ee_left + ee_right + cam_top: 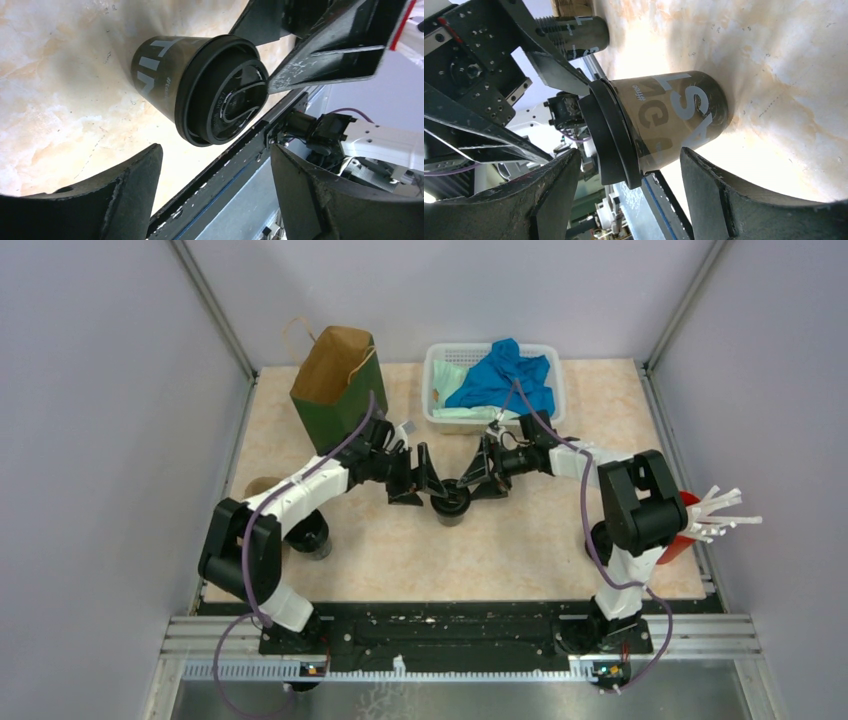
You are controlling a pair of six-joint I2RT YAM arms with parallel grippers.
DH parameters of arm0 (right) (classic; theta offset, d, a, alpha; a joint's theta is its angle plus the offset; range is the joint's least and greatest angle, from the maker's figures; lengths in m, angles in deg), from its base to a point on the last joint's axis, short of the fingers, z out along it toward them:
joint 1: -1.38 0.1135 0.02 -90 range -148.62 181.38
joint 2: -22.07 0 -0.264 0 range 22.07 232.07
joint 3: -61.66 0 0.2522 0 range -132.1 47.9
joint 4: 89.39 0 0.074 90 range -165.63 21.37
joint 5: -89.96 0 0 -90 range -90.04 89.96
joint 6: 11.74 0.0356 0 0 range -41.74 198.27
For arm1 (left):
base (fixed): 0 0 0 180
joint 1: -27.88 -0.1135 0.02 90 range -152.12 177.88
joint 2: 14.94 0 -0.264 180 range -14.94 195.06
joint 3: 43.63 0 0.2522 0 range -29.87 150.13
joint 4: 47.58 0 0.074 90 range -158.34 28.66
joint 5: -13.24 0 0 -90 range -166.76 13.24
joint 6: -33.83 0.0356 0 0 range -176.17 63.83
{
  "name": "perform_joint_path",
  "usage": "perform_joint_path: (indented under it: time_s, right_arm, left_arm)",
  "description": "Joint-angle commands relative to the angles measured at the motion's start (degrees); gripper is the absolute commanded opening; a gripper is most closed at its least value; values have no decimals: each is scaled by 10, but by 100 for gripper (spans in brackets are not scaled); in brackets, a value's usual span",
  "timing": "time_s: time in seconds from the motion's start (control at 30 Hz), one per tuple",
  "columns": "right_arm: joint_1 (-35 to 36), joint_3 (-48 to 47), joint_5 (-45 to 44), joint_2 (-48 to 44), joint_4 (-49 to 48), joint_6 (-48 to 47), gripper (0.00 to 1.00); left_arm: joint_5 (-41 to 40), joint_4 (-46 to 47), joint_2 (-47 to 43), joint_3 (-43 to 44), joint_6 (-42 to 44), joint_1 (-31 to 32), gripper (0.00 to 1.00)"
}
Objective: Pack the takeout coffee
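While the white basket (432, 380) holds a blue cloth (500, 378) and the paper bag (335, 385) left of the basket stands open with its contents hidden, the takeout coffee (450, 505) sits upright and lidded on the worktop (520, 550), just in front of the basket. The left end effector (217, 152) and right end effector (629, 154) flank it, jaws spread wide, gripping nothing. Large white lettering wraps the cup, only partly legible.
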Motion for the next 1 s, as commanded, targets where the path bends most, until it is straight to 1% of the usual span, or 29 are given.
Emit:
perform_joint_path:
  time_s: [0.0,0.13,0.23,0.37,0.47,0.57,0.67,0.77,0.8,0.87,0.9,0.97]
  right_arm:
    - [5,0,0,-15,-4,-15,71]
    - [5,1,-3,-7,-12,-11,67]
    - [5,3,0,0,-23,-4,66]
    - [5,7,2,13,-40,4,62]
    - [5,24,-9,31,-76,24,57]
    - [5,47,-26,64,-123,49,55]
    - [6,71,-71,94,-138,58,54]
    - [6,78,-126,99,-101,27,52]
    - [6,73,-148,92,-65,5,52]
    - [7,52,-154,65,-3,-33,53]
    - [8,40,-151,46,26,-51,56]
    - [9,14,-137,8,76,-80,69]
  left_arm:
    - [21,41,-25,-19,-21,-6,82]
    - [18,34,-7,-24,-22,-7,69]
    - [10,28,9,-27,-14,-7,66]
    - [-3,33,29,-35,-5,-8,57]
    - [-25,25,51,-39,2,-10,52]
    - [-48,25,74,-51,7,-11,50]
    - [-61,33,90,-62,10,-14,48]
    - [-72,29,104,-65,21,-16,47]
    - [-73,25,105,-65,23,-16,47]
    - [-75,21,98,-68,27,-16,47]
    - [-77,15,93,-67,28,-16,47]
    - [-79,0,88,-58,34,-17,47]
